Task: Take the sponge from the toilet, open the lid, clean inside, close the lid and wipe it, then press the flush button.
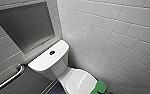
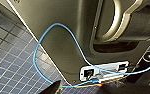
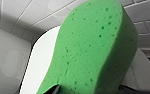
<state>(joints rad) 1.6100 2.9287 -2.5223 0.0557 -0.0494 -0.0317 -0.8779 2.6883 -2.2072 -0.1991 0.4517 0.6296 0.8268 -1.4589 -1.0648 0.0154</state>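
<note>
Where the closed lid [image 1: 78, 80] ends at its front edge, we find the sponge [image 1: 98, 87] close against our right claw [image 3: 93, 90], long axis running away from the wrist; that claw clasps it.

Bright green sponge [image 3: 91, 47], white toilet [image 1: 49, 63], blue-tiled floor [image 2: 11, 62]

1. In the head view, the wall tiles [image 1: 111, 27] are lit softly and evenly, and a pale sheen is picked up on the lid [image 1: 78, 80].
2. Tile lines are bowed out toward the edges there.
3. The sponge [image 3: 91, 50] is caught bright but kinda out of focus, with its side shaded.
4. The floor tiles [image 2: 8, 50] are left dim.
</note>
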